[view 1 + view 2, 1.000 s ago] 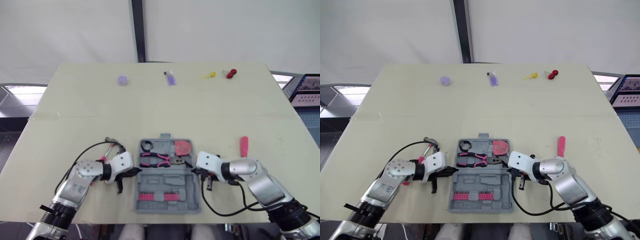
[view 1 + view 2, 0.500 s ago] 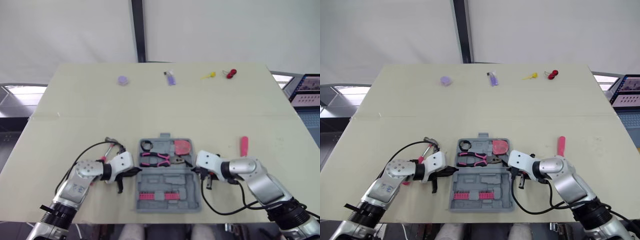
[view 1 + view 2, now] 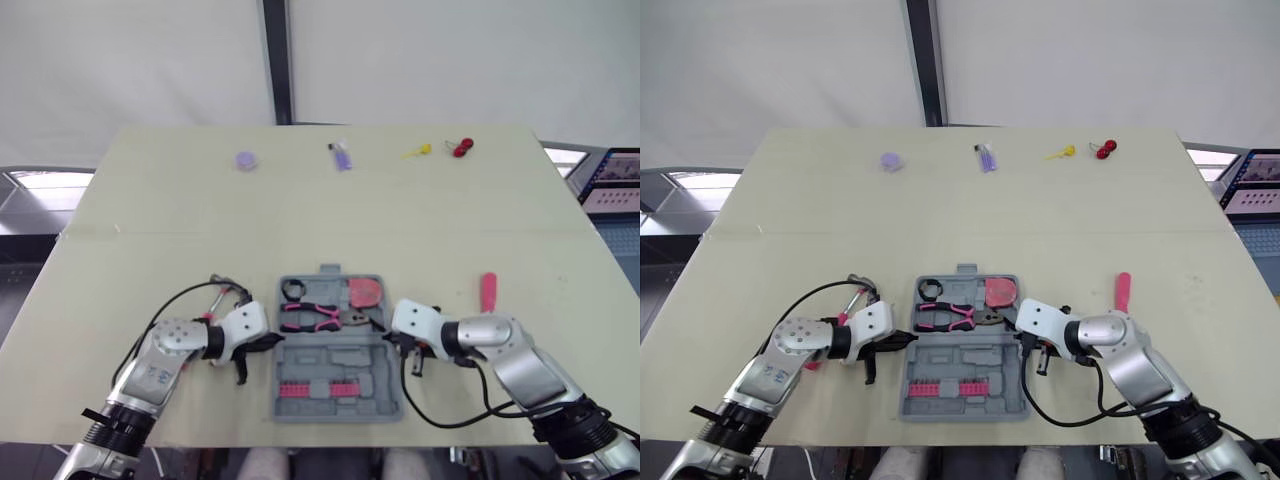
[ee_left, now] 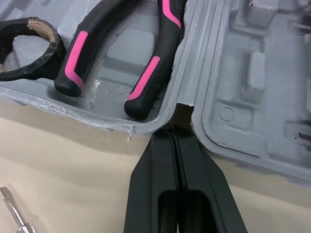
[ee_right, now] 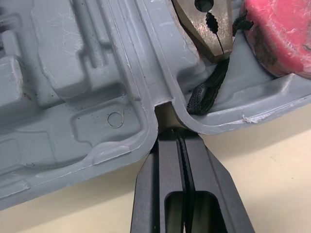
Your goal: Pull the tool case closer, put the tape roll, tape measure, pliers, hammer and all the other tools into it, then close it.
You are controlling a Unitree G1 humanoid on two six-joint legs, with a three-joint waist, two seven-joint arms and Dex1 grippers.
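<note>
Pale yellow table [image 3: 400,230] against a plain white wall, so it's pretty easy to read. Starting on the left, the hammer [image 3: 221,291] is lying loose on the table just beside the left arm, outside the case. The left gripper [image 4: 175,136] has its fingers pressed flat together, holding nothing, with the tips poked into the hinge notch on the left side of the tool case [image 3: 335,375]. The case sits open and close to the robot. Its far half holds the tape roll [image 3: 293,291], the pliers [image 3: 310,318] and the red tape measure [image 3: 365,294]. The right gripper [image 5: 181,141] mirrors the other one: fingers squeezed together, empty, tips at the right hinge notch. Further right, well apart from the case, is a pink-handled tool [image 3: 488,292] on the bare table. My worry is that those closed fingertips only have a shallow notch to bear on. If one arm drags harder than the other, I reckon the case twists or a tip pops out. The tape measure's black strap [image 5: 210,87] also droops right at the rim by that notch, so it could get pinched when the lid comes over. And shutting it now would leave the hammer behind.
</note>
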